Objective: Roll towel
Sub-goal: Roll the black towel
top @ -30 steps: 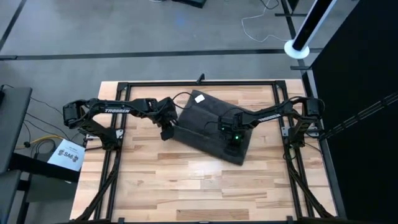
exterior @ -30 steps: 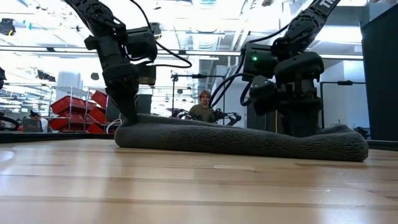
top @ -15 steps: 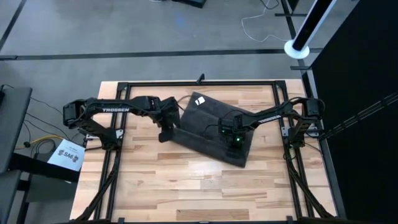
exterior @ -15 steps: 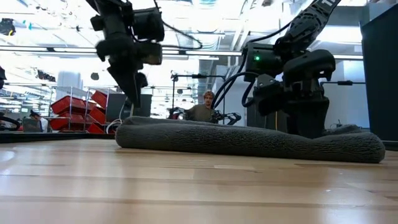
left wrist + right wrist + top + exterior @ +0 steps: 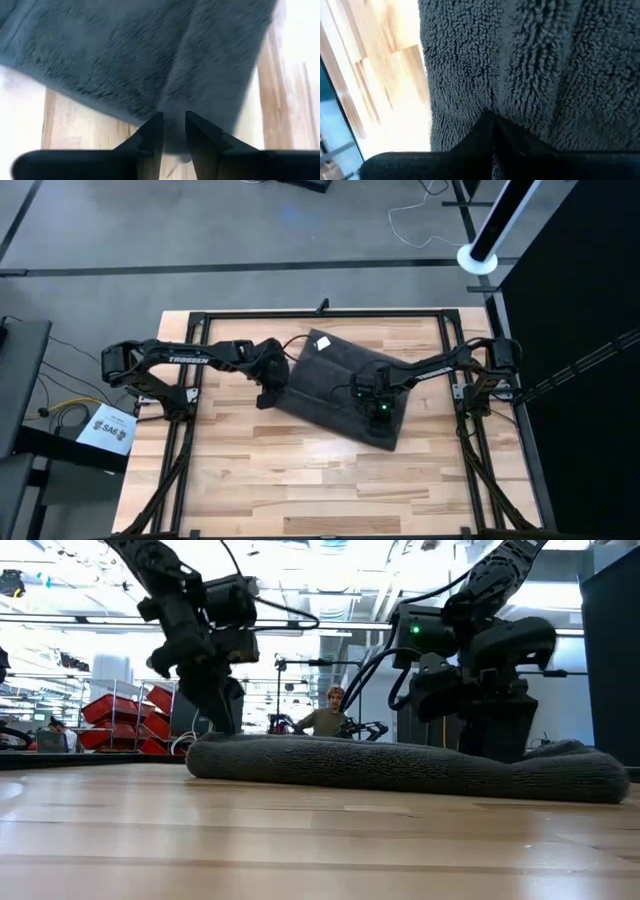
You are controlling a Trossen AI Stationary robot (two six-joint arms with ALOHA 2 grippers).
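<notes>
The dark grey towel (image 5: 340, 385) lies flat and slantwise on the wooden table (image 5: 250, 470), its white label (image 5: 322, 343) at the far corner. In the low view it is a low, long heap (image 5: 400, 765). My left gripper (image 5: 265, 395) stands at the towel's left edge, fingers pointing down and nearly closed on the cloth (image 5: 174, 137). My right gripper (image 5: 381, 415) is down on the towel near its near right end, shut on the pile (image 5: 492, 125). My left gripper comes from above and has the towel's left edge (image 5: 175, 117) between its two fingertips, where a raised fold runs into the narrow gap. The edge lies on the table, not lifted. My right gripper pinches a small ridge of the towel's top surface (image 5: 495, 102) between its closed fingertips, pointing down from above. A crease runs away from the fingertips. The cloth around it lies on the table.
A black metal frame (image 5: 320, 313) runs around the tabletop and carries both arm bases. Bare wood lies in front of the towel toward the near edge. Beyond the table, a person (image 5: 328, 715) sits in the room.
My left gripper rose off the towel's left end, then came down onto it again. My right gripper moved a little toward the table's right and near edges, and the towel's right end slid with it along the table.
</notes>
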